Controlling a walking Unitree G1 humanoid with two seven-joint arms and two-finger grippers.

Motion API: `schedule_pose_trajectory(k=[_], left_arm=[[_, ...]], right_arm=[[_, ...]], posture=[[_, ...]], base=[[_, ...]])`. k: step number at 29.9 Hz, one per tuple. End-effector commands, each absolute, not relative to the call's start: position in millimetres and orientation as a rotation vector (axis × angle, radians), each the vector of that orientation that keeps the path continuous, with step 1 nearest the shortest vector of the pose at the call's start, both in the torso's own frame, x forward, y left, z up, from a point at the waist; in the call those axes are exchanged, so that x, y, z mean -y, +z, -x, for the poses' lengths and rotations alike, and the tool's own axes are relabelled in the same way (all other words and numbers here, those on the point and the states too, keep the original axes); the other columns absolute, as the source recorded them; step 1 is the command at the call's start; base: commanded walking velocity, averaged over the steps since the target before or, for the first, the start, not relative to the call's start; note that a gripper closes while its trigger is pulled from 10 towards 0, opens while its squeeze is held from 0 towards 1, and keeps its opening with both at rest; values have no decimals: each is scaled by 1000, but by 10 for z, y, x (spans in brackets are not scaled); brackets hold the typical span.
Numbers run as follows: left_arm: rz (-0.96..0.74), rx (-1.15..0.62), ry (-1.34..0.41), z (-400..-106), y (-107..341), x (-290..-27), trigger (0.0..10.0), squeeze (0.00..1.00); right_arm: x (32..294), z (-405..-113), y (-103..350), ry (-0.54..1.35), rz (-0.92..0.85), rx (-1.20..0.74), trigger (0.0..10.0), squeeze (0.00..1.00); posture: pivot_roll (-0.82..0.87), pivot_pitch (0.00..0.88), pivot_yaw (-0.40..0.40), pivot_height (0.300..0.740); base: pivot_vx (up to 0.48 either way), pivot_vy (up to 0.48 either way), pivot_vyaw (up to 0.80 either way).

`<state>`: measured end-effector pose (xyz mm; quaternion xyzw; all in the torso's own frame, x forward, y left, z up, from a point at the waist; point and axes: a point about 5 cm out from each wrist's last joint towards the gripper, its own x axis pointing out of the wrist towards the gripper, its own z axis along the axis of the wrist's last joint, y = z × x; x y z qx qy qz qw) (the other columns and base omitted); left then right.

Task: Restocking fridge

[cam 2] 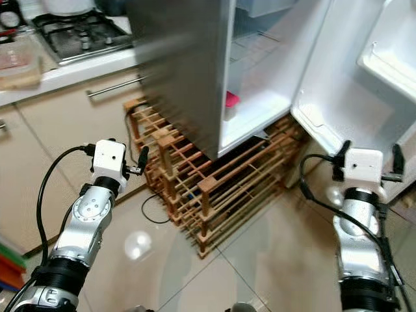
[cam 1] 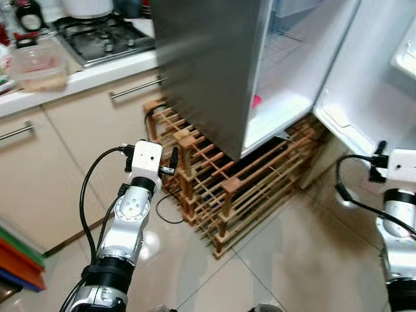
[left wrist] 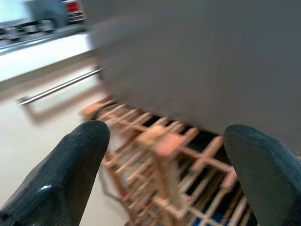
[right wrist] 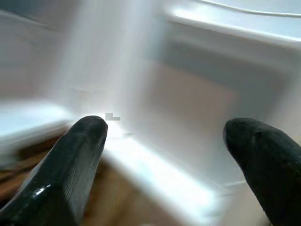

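Stainless steel is what you notice first, the grey side of the fridge [cam 1: 208, 71] sitting right on top of a wooden rack [cam 1: 227, 182] made of slats, which stands on the glossy beige tile floor [cam 1: 292, 260]. The fridge door [cam 2: 364, 71] is swung open to the robot's right, white inside with a shelf moulded into it, and the white interior is mostly bare apart from a small pink thing [cam 2: 231, 99] low down near the front edge, can't tell what it is. Left gripper [left wrist: 164, 155] is up in front of the rack and the steel side, fingers [left wrist: 70, 174] spread wide with nothing between them, pointing at the slats just under the fridge. Right gripper [right wrist: 164, 150] is also spread wide and empty, aimed at the bottom corner where the open door meets the fridge body, with a bit of the rack showing below. Both wrist views are blurry. Off to the robot's left there's a white counter [cam 1: 84, 78] with cream cupboards under it, a gas hob [cam 1: 104, 36], and a clear plastic container [cam 1: 39, 65] with something pinkish in it. A black cable [cam 1: 166, 214] loops on the floor by the rack.
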<state>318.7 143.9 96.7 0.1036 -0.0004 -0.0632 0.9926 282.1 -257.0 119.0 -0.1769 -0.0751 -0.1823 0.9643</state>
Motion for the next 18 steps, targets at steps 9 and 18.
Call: schedule_pose_trajectory(k=[9,18], left_arm=[[-176,30,-106,-3289,1096,-1431,10000,0],[-90,93,-64,-3313,1256,-1407,10000,0]], right_arm=[[1772,-2883,993,-60,158,94,10000,0],[1557,-2942,985,8,26,80,10000,0]], posture=[[-135,0,22,727],[-136,0,22,727]], base=[[0,0,456],[0,0,667]])
